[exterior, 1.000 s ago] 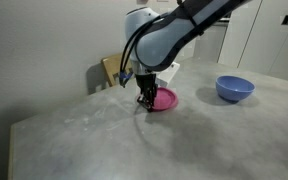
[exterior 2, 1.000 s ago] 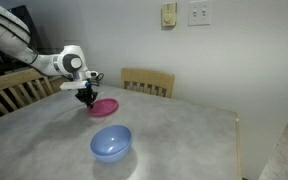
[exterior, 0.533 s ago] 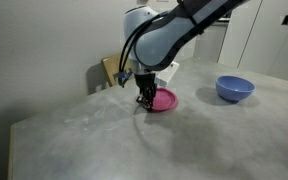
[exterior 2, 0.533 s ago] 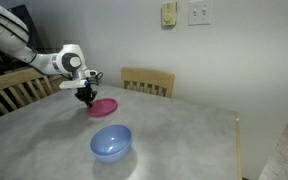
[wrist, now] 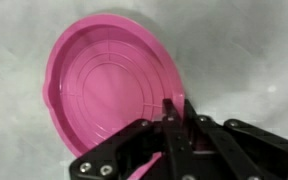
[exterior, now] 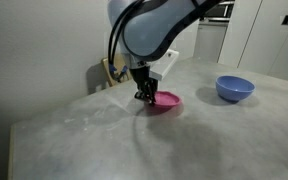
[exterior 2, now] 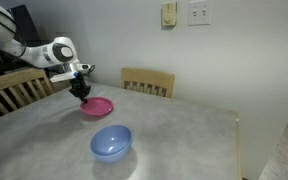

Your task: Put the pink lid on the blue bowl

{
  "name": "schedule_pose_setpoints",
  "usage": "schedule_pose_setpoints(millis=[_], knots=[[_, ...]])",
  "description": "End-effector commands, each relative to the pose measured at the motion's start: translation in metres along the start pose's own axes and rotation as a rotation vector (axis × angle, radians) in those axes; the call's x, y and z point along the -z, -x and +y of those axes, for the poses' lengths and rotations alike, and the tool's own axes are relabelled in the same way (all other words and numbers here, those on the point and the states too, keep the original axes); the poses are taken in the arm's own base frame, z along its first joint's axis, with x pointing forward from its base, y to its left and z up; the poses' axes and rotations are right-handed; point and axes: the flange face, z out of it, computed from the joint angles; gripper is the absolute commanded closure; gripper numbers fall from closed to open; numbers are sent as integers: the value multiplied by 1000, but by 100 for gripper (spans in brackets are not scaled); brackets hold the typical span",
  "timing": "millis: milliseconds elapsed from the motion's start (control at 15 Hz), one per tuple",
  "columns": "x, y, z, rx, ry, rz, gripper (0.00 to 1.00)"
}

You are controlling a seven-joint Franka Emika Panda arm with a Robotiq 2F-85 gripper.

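Observation:
The pink lid [exterior: 166,102] is a flat round magenta disc held just above the grey table, also seen in an exterior view [exterior 2: 96,107] and filling the wrist view [wrist: 109,80]. My gripper [exterior: 144,96] [exterior 2: 82,93] stands at the lid's edge. In the wrist view its fingers [wrist: 176,112] are pressed together on the lid's rim. The blue bowl [exterior: 235,88] [exterior 2: 111,142] stands empty and upright on the table, well apart from the lid and gripper.
A wooden chair [exterior 2: 148,81] stands behind the table's far edge, and another chair [exterior 2: 14,90] at the side. The table edge [exterior: 24,125] is near in one exterior view. A light switch plate and a small control box on the wall are above.
The arm has swung its upper links and the gripper has shifted a little. The lid has moved slightly with it and looks tipped. The bowl has not moved.

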Motion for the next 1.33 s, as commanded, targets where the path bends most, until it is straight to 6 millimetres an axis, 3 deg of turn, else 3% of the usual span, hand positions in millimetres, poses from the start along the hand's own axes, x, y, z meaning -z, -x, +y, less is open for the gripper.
schedule_pose_setpoints(millis=[0, 533, 867, 1267], knots=[[24, 10, 3, -57, 86, -59, 97], [52, 33, 9, -148, 240, -152, 97], [69, 50, 27, -132, 316, -166, 97], [86, 94, 55, -48, 330, -156, 97]])
